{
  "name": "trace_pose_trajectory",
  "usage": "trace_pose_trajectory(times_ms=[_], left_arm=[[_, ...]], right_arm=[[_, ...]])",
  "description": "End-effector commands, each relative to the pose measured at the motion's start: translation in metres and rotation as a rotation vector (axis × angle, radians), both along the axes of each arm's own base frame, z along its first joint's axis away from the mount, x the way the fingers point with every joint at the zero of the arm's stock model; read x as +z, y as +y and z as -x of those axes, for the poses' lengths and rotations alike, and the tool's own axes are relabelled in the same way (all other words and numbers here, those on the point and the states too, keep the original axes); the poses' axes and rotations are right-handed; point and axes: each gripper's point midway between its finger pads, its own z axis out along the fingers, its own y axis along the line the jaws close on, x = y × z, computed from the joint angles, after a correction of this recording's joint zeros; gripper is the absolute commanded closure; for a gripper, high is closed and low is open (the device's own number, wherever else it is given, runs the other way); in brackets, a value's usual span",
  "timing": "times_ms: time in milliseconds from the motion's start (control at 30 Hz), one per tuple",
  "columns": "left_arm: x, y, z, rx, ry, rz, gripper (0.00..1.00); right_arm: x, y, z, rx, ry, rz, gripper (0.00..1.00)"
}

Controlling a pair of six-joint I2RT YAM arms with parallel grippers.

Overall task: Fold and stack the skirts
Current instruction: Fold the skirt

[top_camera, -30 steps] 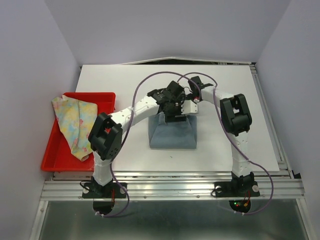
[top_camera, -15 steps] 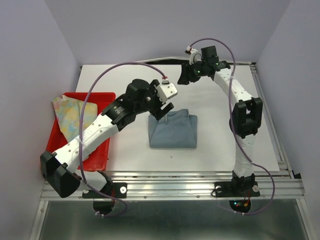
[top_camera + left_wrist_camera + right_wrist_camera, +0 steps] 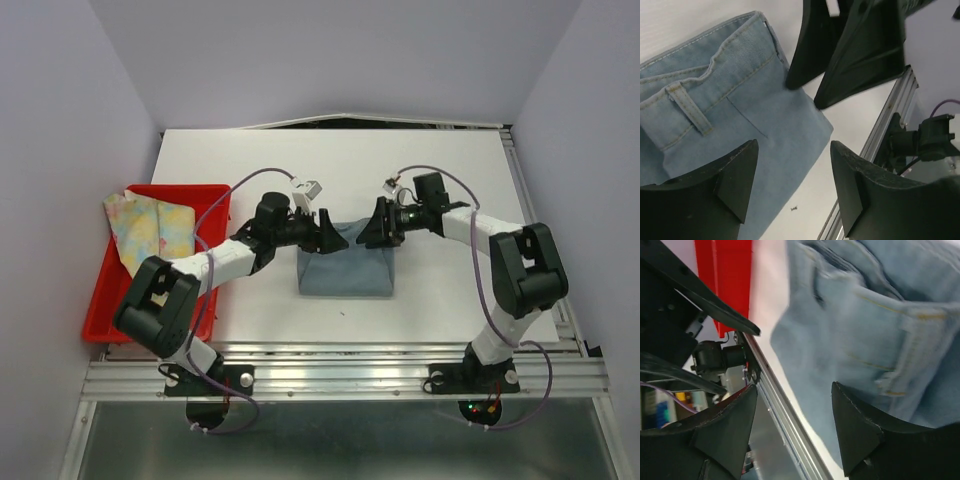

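Looks out between the two black wedge-shaped fingers (image 3: 715, 440) of the right gripper (image 3: 794, 390), which stand well apart at the lower edge. Takes in a light blue denim skirt (image 3: 860, 315) across the upper right, blurred, with pale yellow stitching, a raised seam and what seems a belt loop. Shows the cloth's rounded edge lying on a strip of white tabletop (image 3: 767, 285). Catches a red plastic tray (image 3: 725, 285) beyond that strip, at the top left. Finds a long black finger of the left arm (image 3: 700, 297) slanting across the tray's front, its tip just short of the denim's edge. Picks out a silver aluminium rail (image 3: 785, 430) running diagonally below, and a black motor housing (image 3: 715, 357) beside it.
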Motion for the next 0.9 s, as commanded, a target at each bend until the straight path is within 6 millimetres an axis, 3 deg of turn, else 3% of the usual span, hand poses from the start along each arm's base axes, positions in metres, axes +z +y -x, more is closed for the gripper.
trace_pose_trajectory(times_ms=[0,67,100,200,300,367,400,467,500,533,567,600,633,700,733,767,800,867], left_arm=[[-0.002,-0.019,-0.033,0.027,0.087,0.152,0.29],[-0.020,-0.011,-0.050,0.071,0.145,0.152,0.29],[-0.038,-0.010,-0.055,0.084,0.187,0.143,0.29],[-0.057,-0.009,-0.070,0.096,0.217,0.133,0.31],[-0.058,-0.012,-0.075,0.074,0.188,0.119,0.32],[-0.041,-0.014,-0.084,0.055,0.145,0.093,0.30],[-0.020,-0.017,-0.085,0.038,0.086,0.081,0.29],[0.023,-0.016,-0.102,0.042,-0.081,0.039,0.23],[0.051,-0.010,-0.098,0.055,-0.122,0.030,0.19],[0.074,-0.003,-0.108,0.107,-0.185,0.010,0.15],[0.094,0.009,-0.103,0.129,-0.235,-0.030,0.04],[0.107,0.018,-0.105,0.172,-0.261,-0.055,0.02],[0.124,0.035,-0.118,0.277,-0.299,-0.094,0.02],[0.134,0.065,-0.118,0.385,-0.306,-0.196,0.01],[0.148,0.078,-0.122,0.425,-0.328,-0.217,0.01],[0.151,0.089,-0.122,0.454,-0.328,-0.243,0.01],[0.155,0.101,-0.117,0.471,-0.322,-0.261,0.01],[0.159,0.128,-0.121,0.541,-0.325,-0.288,0.01]], right_arm=[[-0.004,0.011,-0.015,-0.014,0.001,-0.099,0.34],[-0.027,0.009,-0.022,-0.035,0.018,-0.061,0.33],[-0.037,0.007,-0.028,-0.066,0.019,-0.027,0.33],[-0.077,-0.004,-0.038,-0.090,0.025,0.070,0.34],[-0.083,-0.018,-0.059,-0.119,-0.031,0.151,0.35],[-0.086,-0.030,-0.066,-0.094,-0.081,0.230,0.36],[-0.064,-0.030,-0.086,-0.086,-0.158,0.247,0.36],[-0.049,-0.037,-0.089,-0.089,-0.160,0.312,0.35],[-0.021,-0.038,-0.097,-0.113,-0.223,0.311,0.32],[-0.007,-0.042,-0.099,-0.142,-0.252,0.323,0.31],[0.002,-0.043,-0.101,-0.192,-0.276,0.370,0.28],[0.014,-0.043,-0.099,-0.222,-0.306,0.390,0.26],[0.035,-0.031,-0.086,-0.233,-0.356,0.396,0.22],[0.045,-0.029,-0.080,-0.301,-0.420,0.485,0.20],[0.055,-0.024,-0.072,-0.314,-0.447,0.493,0.15],[0.057,-0.004,-0.058,-0.286,-0.471,0.499,0.09],[0.055,-0.003,-0.056,-0.304,-0.507,0.550,0.01],[0.042,0.007,-0.044,-0.253,-0.556,0.604,0.00]])
